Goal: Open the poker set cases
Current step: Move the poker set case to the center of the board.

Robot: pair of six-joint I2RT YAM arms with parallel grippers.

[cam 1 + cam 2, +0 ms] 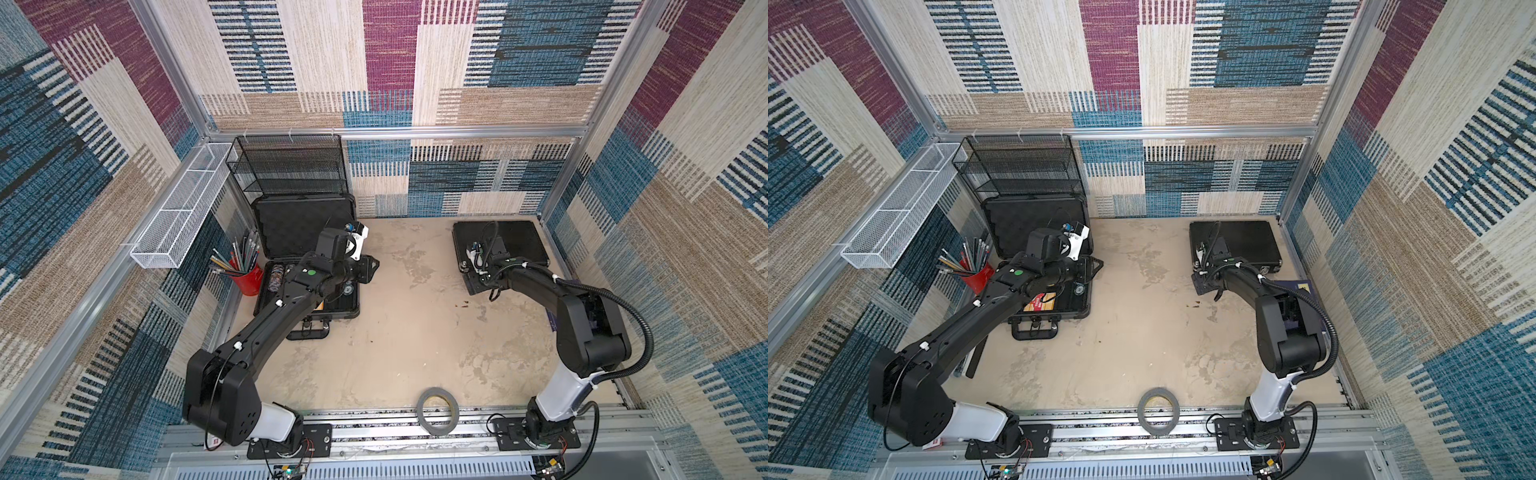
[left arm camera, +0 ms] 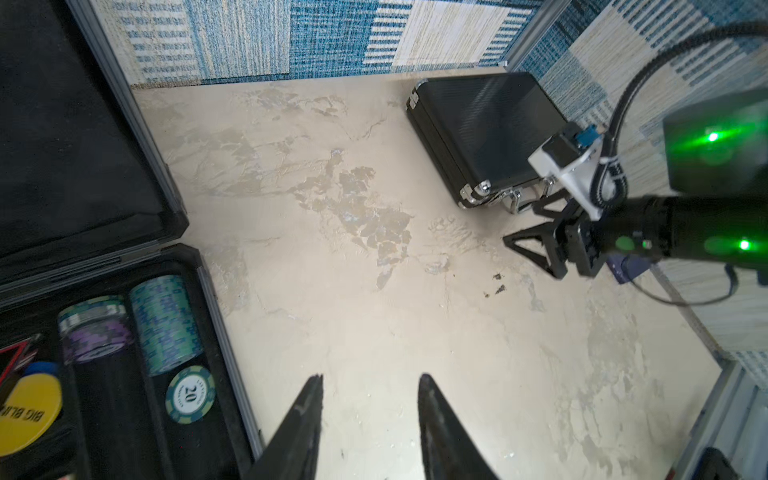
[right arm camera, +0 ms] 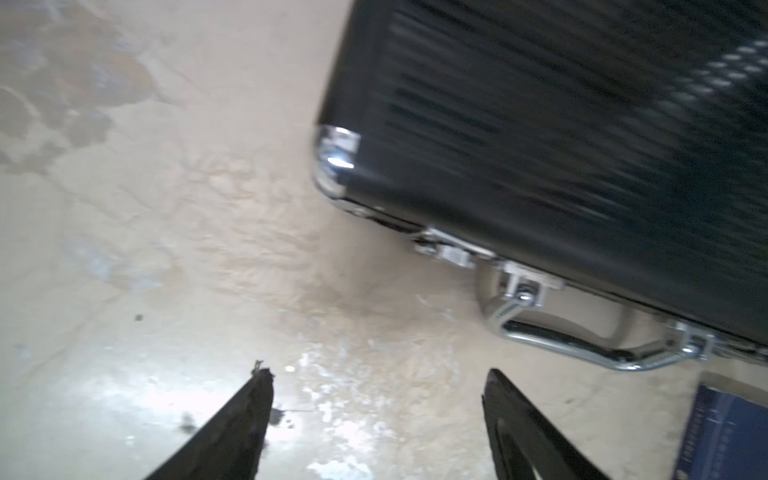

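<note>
Both top views look steeply down over the table (image 1: 395, 332); low wrist views share the black case (image 2: 490, 124).

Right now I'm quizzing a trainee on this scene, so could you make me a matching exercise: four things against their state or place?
Things:
1. large case
2. slim black case
3. red cup
4. tape roll

States or places:
A. lid shut, lying flat
B. holds pencils
C. lid raised, chips showing
D. lying flat at the near edge

Pairs: 1-C, 2-A, 3-B, 4-D
</note>
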